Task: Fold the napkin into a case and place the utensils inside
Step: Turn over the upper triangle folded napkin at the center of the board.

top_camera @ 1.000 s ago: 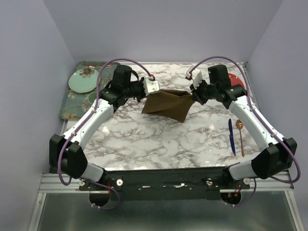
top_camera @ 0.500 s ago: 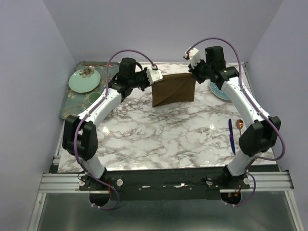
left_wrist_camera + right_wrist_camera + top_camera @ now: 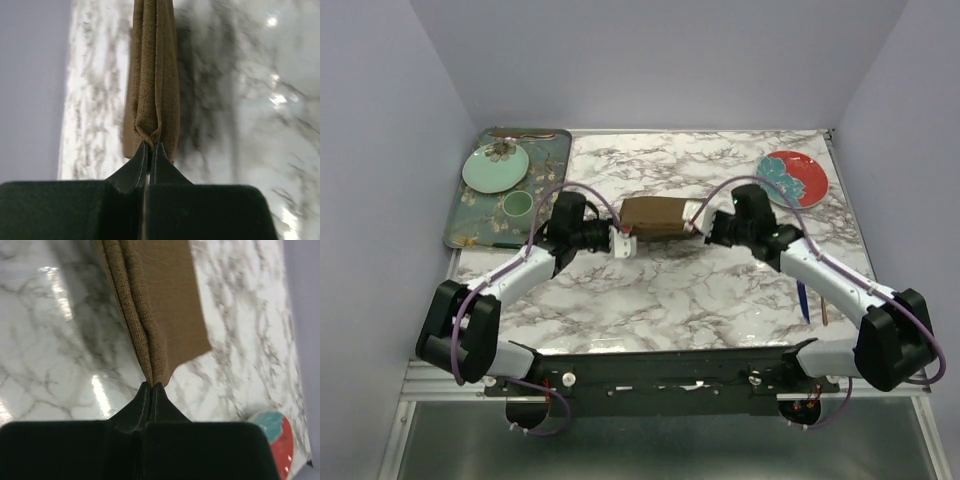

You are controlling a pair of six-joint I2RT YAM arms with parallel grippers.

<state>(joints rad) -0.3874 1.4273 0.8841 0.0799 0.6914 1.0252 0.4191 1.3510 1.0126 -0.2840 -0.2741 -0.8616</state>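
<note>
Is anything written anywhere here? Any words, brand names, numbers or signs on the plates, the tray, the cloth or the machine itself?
None: no word, number, label or brand can be read in any view.
The tray, the green plate and the red plate show only flower patterns, no lettering.
The napkin is plain brown cloth with no tag in sight.
The arms show no markings large or sharp enough to read.

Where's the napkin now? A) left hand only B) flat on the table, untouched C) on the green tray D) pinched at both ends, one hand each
D: left hand and right hand are each shut on a folded edge of the napkin, held between them.
</note>
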